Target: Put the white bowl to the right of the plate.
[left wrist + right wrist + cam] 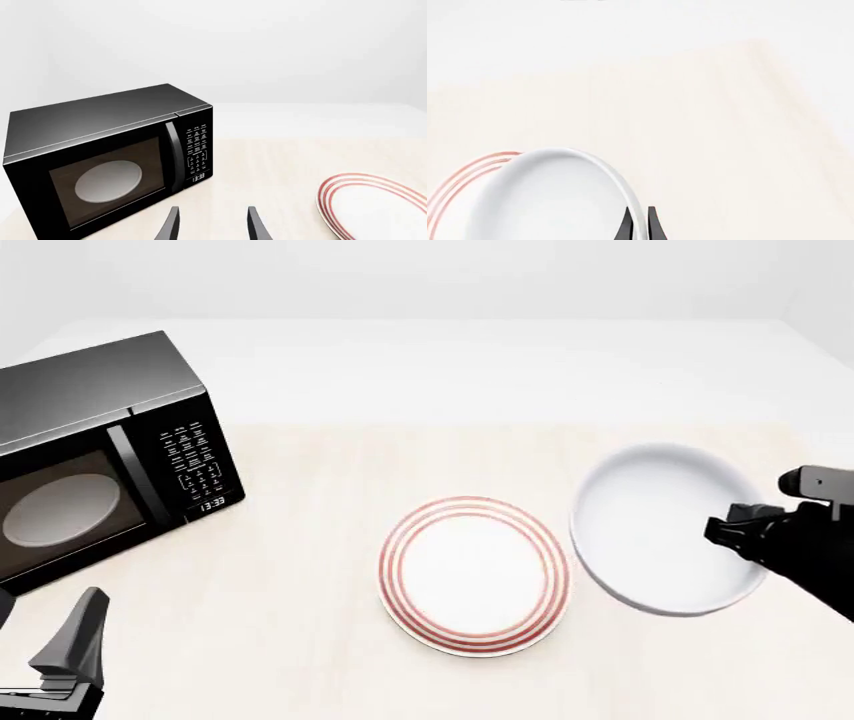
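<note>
The white bowl [654, 530] is just right of the red-ringed plate [470, 575], its left edge meeting the plate's right rim. My right gripper [731, 528] is shut on the bowl's right rim. In the right wrist view the two fingertips of that gripper [639, 221] pinch the thin bowl [554, 200] wall, and a slice of the plate [467, 175] shows behind it. I cannot tell whether the bowl rests on the table or hangs just above it. My left gripper [70, 648] is open at the near left, holding nothing, with its fingers [172, 225] apart.
A black microwave [94, 470] with its door shut stands at the left, ahead of the left gripper; it also fills the left wrist view as the microwave [107, 160]. The plate [373, 207] shows in that view too. The light wooden table [400, 460] stretches beyond.
</note>
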Tool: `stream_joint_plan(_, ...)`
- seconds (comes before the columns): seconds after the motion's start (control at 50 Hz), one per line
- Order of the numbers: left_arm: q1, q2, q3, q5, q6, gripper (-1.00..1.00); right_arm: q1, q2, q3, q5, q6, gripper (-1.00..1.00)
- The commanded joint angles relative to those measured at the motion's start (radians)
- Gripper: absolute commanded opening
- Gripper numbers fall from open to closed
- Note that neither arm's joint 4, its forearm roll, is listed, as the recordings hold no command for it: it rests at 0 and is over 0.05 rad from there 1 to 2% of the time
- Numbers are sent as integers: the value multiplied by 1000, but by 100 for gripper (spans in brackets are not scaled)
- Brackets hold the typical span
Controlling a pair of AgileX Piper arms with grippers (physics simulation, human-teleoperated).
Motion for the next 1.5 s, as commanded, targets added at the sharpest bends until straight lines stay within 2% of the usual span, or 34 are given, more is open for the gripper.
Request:
stream_joint_plan(0.02, 0, 0, 0, 0, 0, 100, -97, 13, 18, -38, 4, -100)
stream_joint_plan(0.04, 0, 0, 0, 0, 0, 100, -133, 34, 12, -53, -35, -100)
stream_joint_plan(0.08, 0, 0, 0, 0, 0, 100, -136, 54, 15, -72, -15, -100)
stream_joint_plan(0.12, 0, 0, 0, 0, 0, 100, -150, 68, 11, -79, -28, -100)
stream_joint_plan(0.14, 0, 0, 0, 0, 0, 100, -156, 77, 11, -87, -15, -100)
stream_joint_plan(0.38, 0, 0, 0, 0, 0, 100, -230, 252, -51, -177, -21, -100)
stream_joint_plan(0.82, 0, 0, 0, 0, 0, 100, -257, 531, -121, -314, -5, -100)
stream_joint_plan(1.16, 0, 0, 0, 0, 0, 100, -276, 687, -133, -398, 9, -100)
stream_joint_plan(1.5, 0, 0, 0, 0, 0, 100, -264, 774, -113, -471, 34, -100)
